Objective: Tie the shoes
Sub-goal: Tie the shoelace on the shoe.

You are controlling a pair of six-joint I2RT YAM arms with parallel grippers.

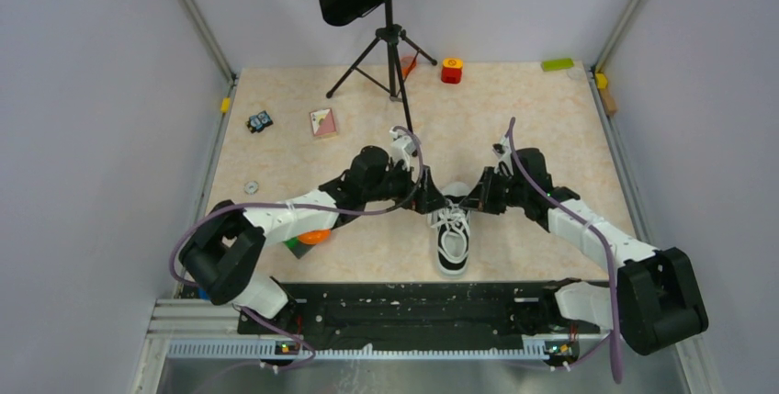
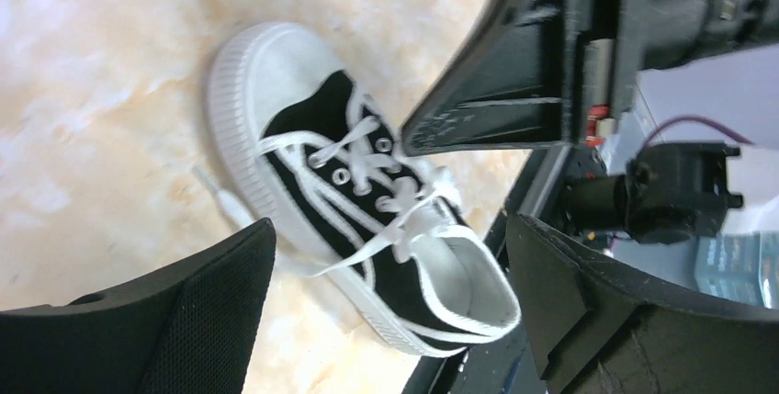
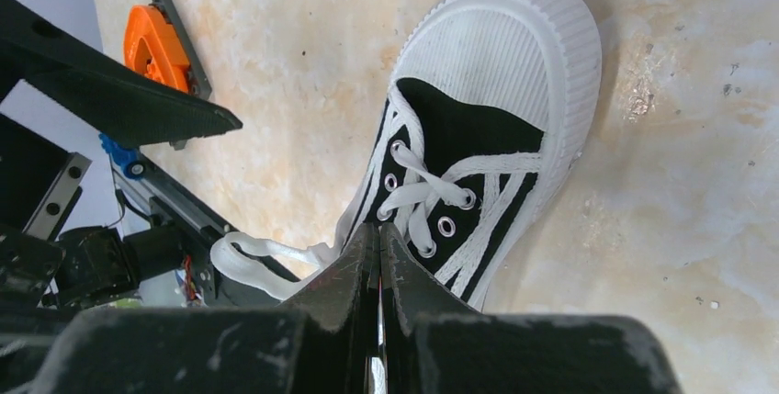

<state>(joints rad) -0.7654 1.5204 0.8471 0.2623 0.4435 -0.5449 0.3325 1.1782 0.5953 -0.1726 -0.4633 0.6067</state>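
The shoe (image 1: pixel 452 240), a small black canvas sneaker with a white toe cap and white laces (image 3: pixel 424 194), lies at the middle of the table's front edge, its toe pointing away from the arm bases. My left gripper (image 1: pixel 429 199) hovers at the shoe's left near the toe. Its jaws are wide open, and in the left wrist view the shoe's heel (image 2: pixel 459 284) shows between the fingers (image 2: pixel 184 320). My right gripper (image 1: pixel 479 201) is shut, its tips (image 3: pixel 379 229) over the laces by the eyelets. A lace loop (image 3: pixel 246 261) sticks out beside it. I cannot tell whether a lace is pinched.
A black music stand (image 1: pixel 390 40) stands at the back. A red block (image 1: pixel 451 70), green block (image 1: pixel 557 64), card (image 1: pixel 322 122), small toy (image 1: pixel 260 121) and washer (image 1: pixel 251 187) lie about. An orange object (image 1: pixel 314 237) sits under the left arm. The black rail (image 1: pixel 395 316) runs just behind the heel.
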